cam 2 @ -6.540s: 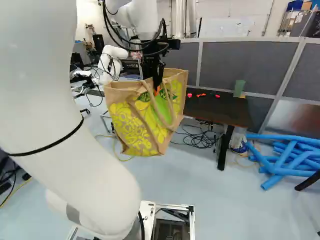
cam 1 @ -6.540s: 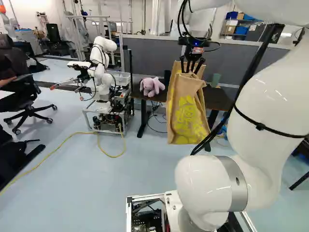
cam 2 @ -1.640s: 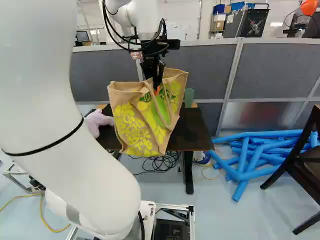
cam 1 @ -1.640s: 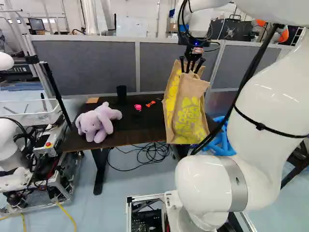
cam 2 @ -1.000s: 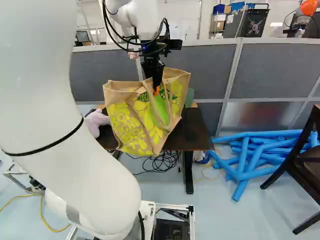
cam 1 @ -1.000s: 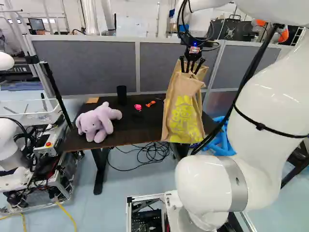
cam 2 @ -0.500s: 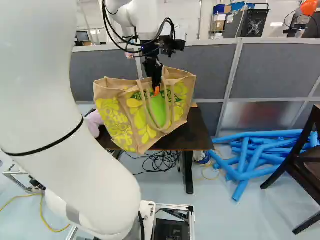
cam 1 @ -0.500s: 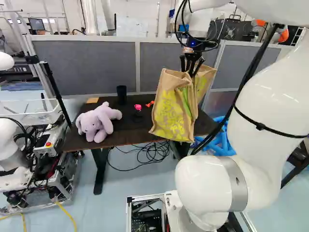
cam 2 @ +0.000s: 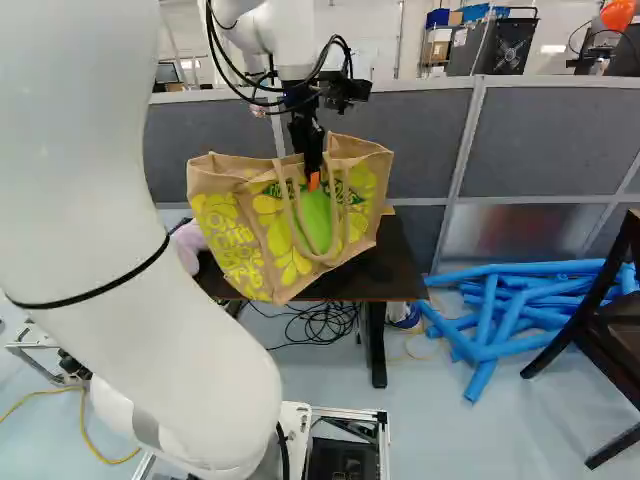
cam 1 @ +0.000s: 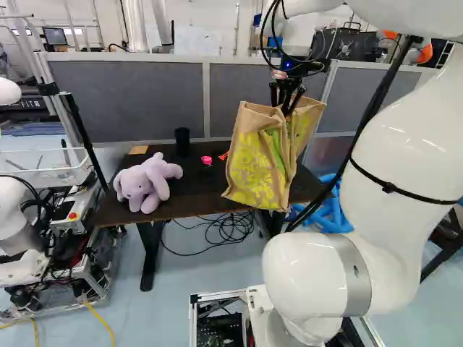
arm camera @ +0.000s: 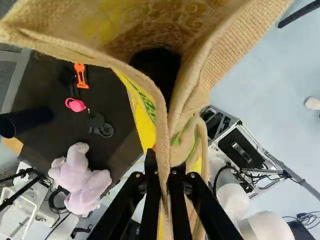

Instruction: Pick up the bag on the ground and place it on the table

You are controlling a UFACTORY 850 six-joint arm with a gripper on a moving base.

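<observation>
Room: grey partition panels (cam 1: 137, 101) with pale frames stand behind a dark, flat-topped table (cam 1: 181, 201); pale blue floor (cam 2: 470, 430) below.
Table, left base view: pale purple long-eared plush toy (cam 1: 148, 184) near the left end; upright black cup (cam 1: 182, 142) toward the back; small bright pink object (cam 1: 206, 160) near the cup.
Table, wrist view: flat orange object (arm camera: 81, 75) near the pink one; small black item with a ring (arm camera: 102, 126) on the pink one's other side.
Under table: tangle of black cables (cam 2: 325, 320).
Right of table, right base view: heap of blue tubes (cam 2: 530, 300) on the floor; dark wooden chair (cam 2: 612, 325) farther right, partly in sight.
Left of table, left base view: another robot (cam 1: 14, 213), white, partly in sight.
Gripper: black gripper (cam 2: 314, 182) closed on the bag's upper edge, cloth pinched between its two fingers, orange showing at the tips.
Bag: large tan woven bag with yellow and green print (cam 2: 285, 235), hanging from the gripper, mouth up and gaping, slightly tilted. Overlaps the table's front edge in both base views; cannot tell whether its bottom touches the table.
</observation>
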